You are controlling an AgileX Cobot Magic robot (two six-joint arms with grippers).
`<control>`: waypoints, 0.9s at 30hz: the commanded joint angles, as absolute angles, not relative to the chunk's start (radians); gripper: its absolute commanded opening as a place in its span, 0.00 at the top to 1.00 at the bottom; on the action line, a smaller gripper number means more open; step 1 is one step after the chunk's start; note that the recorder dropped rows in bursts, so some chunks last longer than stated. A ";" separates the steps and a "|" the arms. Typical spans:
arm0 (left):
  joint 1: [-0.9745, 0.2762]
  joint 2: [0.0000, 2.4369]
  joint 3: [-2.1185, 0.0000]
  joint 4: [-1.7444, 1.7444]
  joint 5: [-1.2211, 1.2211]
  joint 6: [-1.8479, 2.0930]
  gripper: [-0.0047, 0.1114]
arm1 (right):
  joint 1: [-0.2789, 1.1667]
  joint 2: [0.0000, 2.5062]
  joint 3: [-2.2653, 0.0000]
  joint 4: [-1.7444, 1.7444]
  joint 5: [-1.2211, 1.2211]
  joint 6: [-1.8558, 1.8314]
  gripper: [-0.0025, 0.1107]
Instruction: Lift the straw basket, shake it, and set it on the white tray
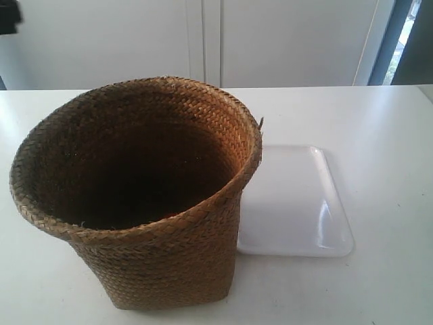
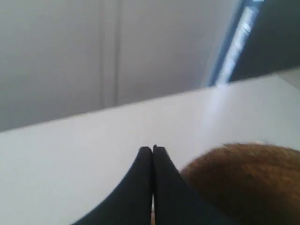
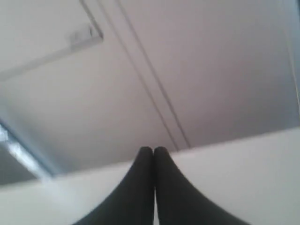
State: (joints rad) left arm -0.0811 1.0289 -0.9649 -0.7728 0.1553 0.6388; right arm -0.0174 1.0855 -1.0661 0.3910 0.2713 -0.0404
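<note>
The straw basket [image 1: 155, 264] stands upright on the white table, its wide braided rim and dark interior facing the exterior camera. The white tray [image 1: 298, 210] lies flat just beside it, partly hidden behind the basket's wall. Only a bit of my left gripper shows in the exterior view. In the left wrist view my left gripper [image 2: 153, 149] is shut with nothing between its black fingers, and a blurred brown part of the straw basket [image 2: 248, 183] shows beside it. My right gripper [image 3: 153, 150] is also shut and empty, pointing over the table toward the wall; neither basket nor tray shows there.
The white table [image 1: 379, 115] runs back to a pale wall with panel seams [image 1: 203, 40]. A dark window strip [image 1: 406, 40] stands at the back. A dark bit of my left gripper shows at the exterior view's upper corner.
</note>
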 commanded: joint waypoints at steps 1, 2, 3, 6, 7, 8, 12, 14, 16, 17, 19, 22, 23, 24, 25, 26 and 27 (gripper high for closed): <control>-0.082 1.220 -1.218 -0.542 0.543 0.432 0.96 | -0.019 1.269 -1.366 0.355 0.799 -0.182 0.98; -0.082 1.241 -1.260 -0.459 0.583 0.352 0.96 | -0.019 1.288 -1.408 0.355 0.861 -0.186 0.98; -0.082 1.264 -1.319 -0.323 0.642 0.259 0.96 | -0.019 1.302 -1.454 0.355 0.920 -0.187 0.98; -0.082 1.288 -1.432 -0.027 0.779 0.064 0.96 | -0.019 1.304 -1.540 0.363 1.010 -0.187 0.98; -0.082 1.288 -1.460 0.024 0.837 0.009 0.96 | -0.019 1.304 -1.567 0.367 1.042 -0.187 0.98; -0.082 1.288 -1.505 0.058 0.900 -0.049 0.96 | -0.019 1.304 -1.593 0.369 1.079 -0.187 0.98; -0.082 1.289 -1.642 0.014 1.164 -0.043 0.96 | 0.013 1.304 -1.645 0.395 1.203 -0.187 0.98; -0.082 1.292 -1.679 -0.053 1.221 0.006 0.96 | 0.044 1.307 -1.639 0.395 1.214 -0.188 0.98; -0.082 1.299 -1.691 -0.093 1.221 0.053 0.96 | 0.081 1.330 -1.638 0.395 1.221 -0.188 0.98; -0.082 1.306 -1.692 -0.097 1.221 0.057 0.96 | 0.105 1.345 -1.638 0.395 1.221 -0.188 0.98; -0.082 1.330 -1.694 -0.097 1.221 0.042 0.96 | 0.152 1.374 -1.638 0.395 1.221 -0.179 0.98; -0.082 1.368 -1.694 -0.136 1.221 0.015 0.96 | 0.204 1.417 -1.638 0.427 1.221 -0.186 0.98; -0.082 1.377 -1.694 -0.168 1.221 0.015 0.96 | 0.218 1.433 -1.638 0.448 1.221 -0.202 0.97; -0.082 1.387 -1.694 -0.196 1.221 0.028 0.95 | 0.227 1.448 -1.638 0.461 1.221 -0.219 0.95; -0.082 1.398 -1.694 -0.224 1.221 0.045 0.93 | 0.236 1.462 -1.638 0.469 1.221 -0.231 0.93; -0.082 1.403 -1.694 -0.243 1.221 0.055 0.90 | 0.245 1.476 -1.638 0.471 1.221 -0.231 0.89; -0.082 1.411 -1.694 -0.258 1.221 0.057 0.84 | 0.252 1.487 -1.638 0.471 1.221 -0.231 0.85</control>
State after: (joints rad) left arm -0.0811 1.4011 -1.6897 -0.1951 1.1319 0.0395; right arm 0.2318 1.4596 -1.6347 0.4553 1.2221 -0.2083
